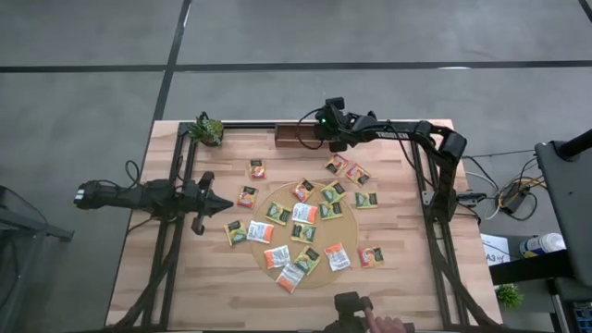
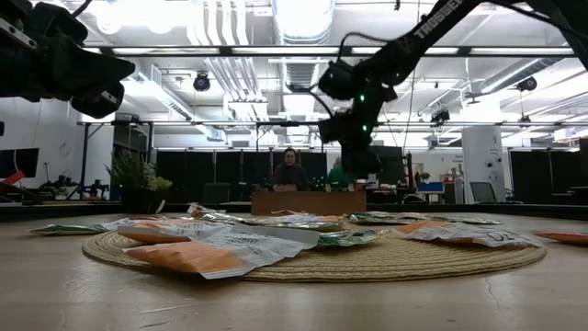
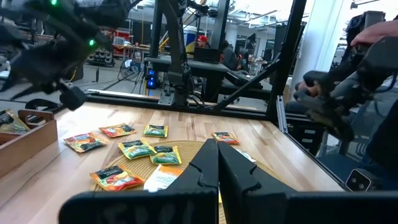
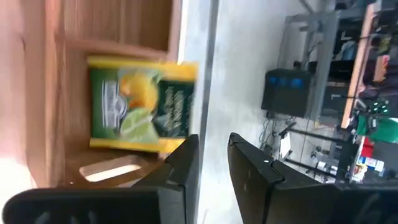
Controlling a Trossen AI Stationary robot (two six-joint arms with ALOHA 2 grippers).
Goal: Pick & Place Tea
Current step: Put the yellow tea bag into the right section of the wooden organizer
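Many small tea sachets (image 1: 304, 213), orange, white and dark green, lie flat on a round tan mat (image 1: 351, 231) and on the wood around it. One green and yellow tea sachet (image 4: 142, 104) lies in a compartment of the wooden tray (image 1: 294, 135) at the table's far edge. My right gripper (image 4: 214, 168) hovers over that tray, tilted down and open, with nothing between its fingers; the sachet sits just beyond its fingertips. My left gripper (image 3: 217, 168) is shut and empty, held level above the table's left side (image 1: 220, 202).
A small potted plant (image 1: 208, 129) stands at the far left corner beside the tray. The green and yellow sachet (image 3: 9, 122) shows in the tray's end compartment. A person's hand (image 1: 384, 324) rests at the near edge. Black frame posts (image 1: 435, 185) flank the table.
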